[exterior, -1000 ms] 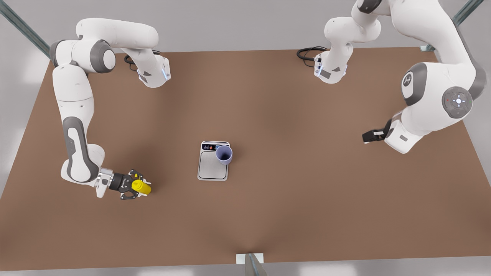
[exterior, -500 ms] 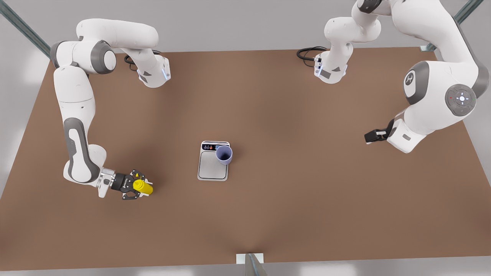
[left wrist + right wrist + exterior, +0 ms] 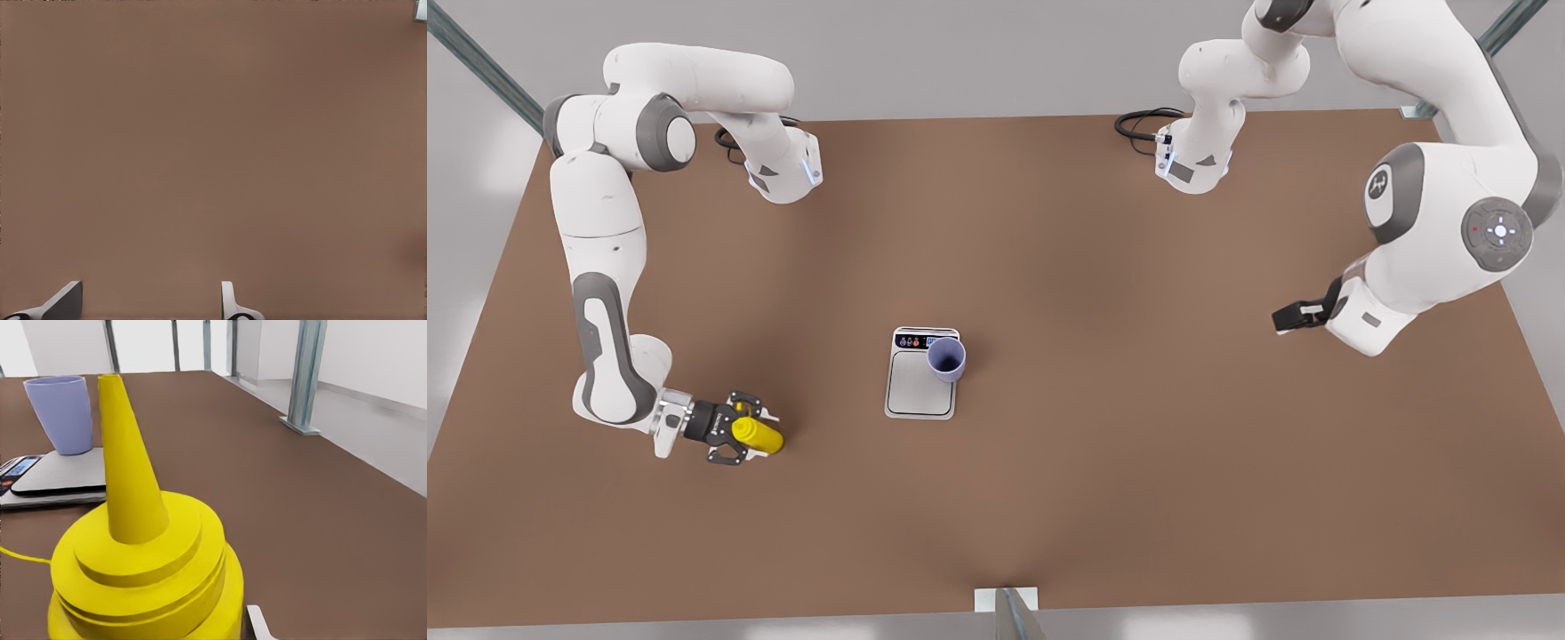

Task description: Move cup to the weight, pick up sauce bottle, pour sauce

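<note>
Wide brown table [image 3: 1049, 498] filling most of the front view, matte and evenly lit, with soft darker patches near the middle. Pale grey floor [image 3: 960, 80] beyond the upper edge and along the lower edge. Grey-green metal struts at upper left [image 3: 480, 71] and upper right [image 3: 1507, 27], another at lower centre [image 3: 1009, 613] on a small white foot. White walls [image 3: 67, 347] and upright metal posts [image 3: 303, 377] behind the table in the right wrist view.

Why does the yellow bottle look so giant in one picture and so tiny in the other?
In the right wrist view the camera sits right behind the sauce bottle, so it looms over the cup on the weight. The front view looks down from far above, so the bottle in the right gripper looks small.
</note>
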{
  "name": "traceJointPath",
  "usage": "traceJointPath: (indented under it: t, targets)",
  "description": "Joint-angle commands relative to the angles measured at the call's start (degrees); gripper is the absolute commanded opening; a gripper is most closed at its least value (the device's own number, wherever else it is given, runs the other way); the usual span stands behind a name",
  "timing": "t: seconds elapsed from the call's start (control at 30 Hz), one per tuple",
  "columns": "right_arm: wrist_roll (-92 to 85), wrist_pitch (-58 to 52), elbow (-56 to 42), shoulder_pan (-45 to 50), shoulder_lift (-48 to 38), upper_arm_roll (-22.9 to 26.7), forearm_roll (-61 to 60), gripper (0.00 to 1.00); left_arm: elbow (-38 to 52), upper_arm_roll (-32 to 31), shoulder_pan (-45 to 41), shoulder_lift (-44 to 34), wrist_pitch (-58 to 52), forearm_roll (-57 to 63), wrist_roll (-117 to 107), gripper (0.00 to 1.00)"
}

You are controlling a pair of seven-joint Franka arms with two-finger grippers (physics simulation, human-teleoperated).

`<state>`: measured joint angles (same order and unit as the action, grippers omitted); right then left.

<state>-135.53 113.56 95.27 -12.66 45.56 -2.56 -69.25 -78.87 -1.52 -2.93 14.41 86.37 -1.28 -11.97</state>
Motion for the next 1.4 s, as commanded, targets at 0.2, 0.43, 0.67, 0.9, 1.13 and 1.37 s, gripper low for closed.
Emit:
traceJointPath:
  t: [0.2, 0.43, 0.67, 0.9, 1.13, 1.37]
  targets:
    - [-0.09, -0.09, 0.0, -0.35, -0.04, 0.01, 0.08, 1.0, 0.83, 0.03, -0.06, -0.17, -0.24, -0.21, 0.37, 1.0]
    - [-0.26, -2.73, 0.0, -2.2, -0.04, 0.1, 1.31, 1.0, 0.83, -0.06, -0.24, 0.18, 0.03, -0.3, -0.51, 1.0]
    - [0.09, -4.13, -0.61, -5.45, -0.12, 0.1, 5.17, 1.0, 0.91, -0.06, -0.24, 0.09, 0.02, -0.21, 0.28, 1.0]
    - [37.57, -9.76, -18.63, -5.81, -4.42, 1.41, 36.44, 1.0, 0.91, -0.5, -0.68, 0.62, 0.9, 0.14, 0.63, 1.0]
    - [112.92, -13.62, -17.58, 12.04, -22.88, 9.15, 60.63, 1.0, 0.74, -0.59, -0.76, 1.41, 2.22, 0.05, 0.54, 1.0]
    - [128.14, -11.87, -3.78, 16.44, -38.71, 9.15, 62.31, 1.0, 0.74, -0.68, -0.76, 1.41, 1.87, -0.04, -0.16, 1.0]
